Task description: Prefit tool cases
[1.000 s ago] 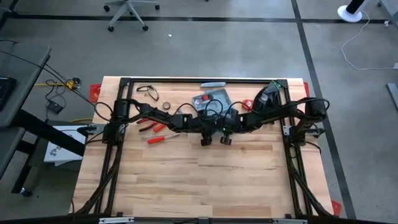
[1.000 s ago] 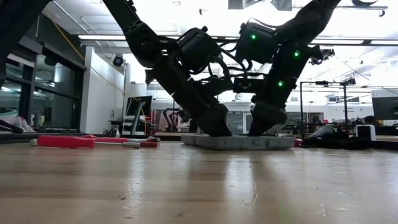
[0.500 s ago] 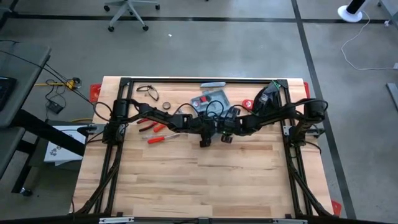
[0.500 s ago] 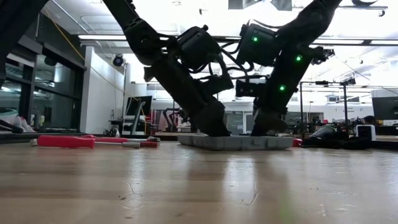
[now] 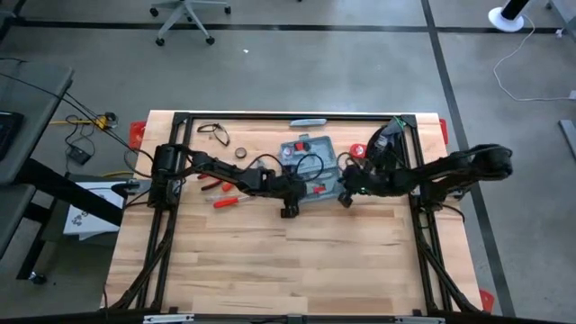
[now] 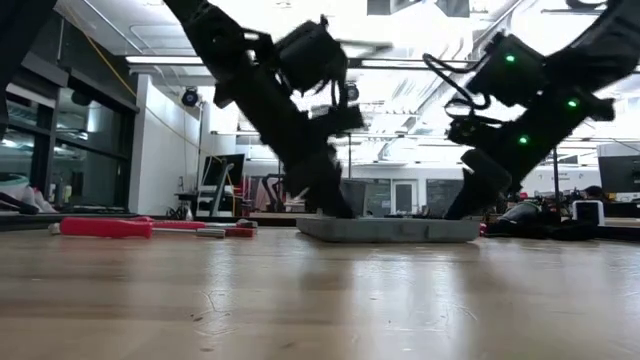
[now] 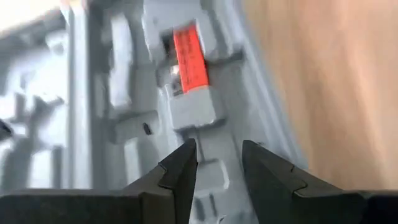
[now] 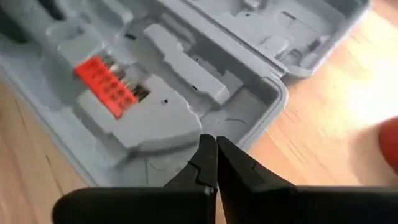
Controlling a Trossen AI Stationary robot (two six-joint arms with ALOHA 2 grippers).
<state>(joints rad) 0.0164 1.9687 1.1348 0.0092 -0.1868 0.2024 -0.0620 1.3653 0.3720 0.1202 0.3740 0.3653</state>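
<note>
With the open tool case [image 5: 310, 166] lying flat near the counter's [image 5: 270, 261] far edge, keep the left gripper [image 7: 217, 163], fingers narrowly apart and empty, over the moulded tray beside the red bit holder [image 8: 104, 86], and the closed, empty right gripper [image 8: 216, 163] off the case corner.

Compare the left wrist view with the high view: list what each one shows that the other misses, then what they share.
Only the left wrist view: the moulded recesses inside the open tool case up close, and the left claw with its fingers parted just above the tray.

Only the high view: both arms over the table, the right claw at the case's right edge, loose red-handled tools, and the slim grey-blue bar at the far edge.

Both: the open case and the red bit holder seated in it.
</note>
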